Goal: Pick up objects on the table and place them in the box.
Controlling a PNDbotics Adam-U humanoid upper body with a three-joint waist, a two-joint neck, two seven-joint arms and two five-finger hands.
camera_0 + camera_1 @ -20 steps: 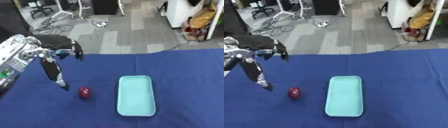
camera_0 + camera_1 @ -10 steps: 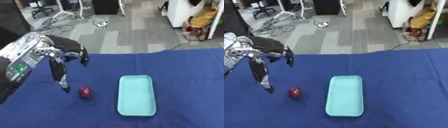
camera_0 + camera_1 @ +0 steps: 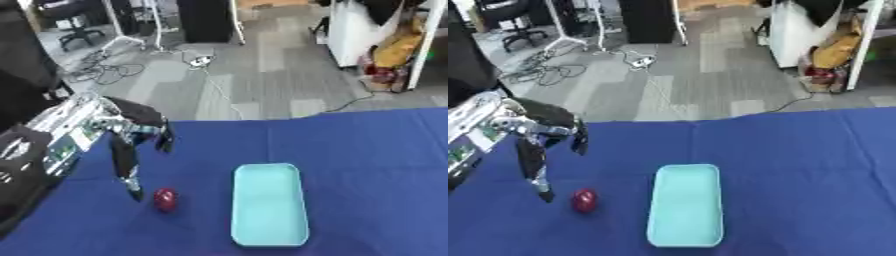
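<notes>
A small dark red round object (image 3: 165, 199) lies on the blue table, left of a shallow pale turquoise box (image 3: 269, 204) that holds nothing. My left hand (image 3: 131, 137) comes in from the left above the table. It is open: one long finger (image 3: 128, 172) points down, its tip just left of the red object and not touching it, while the others hang relaxed behind. My right hand shows in neither view.
The blue cloth-covered table (image 3: 367, 165) fills the lower half of the view. Its far edge runs across the middle. Beyond it are a grey floor with cables (image 3: 105, 70), a chair and white shelving.
My left hand has moved right and downward toward the red object, its long finger now close beside it. The red object and the box lie where they were.
</notes>
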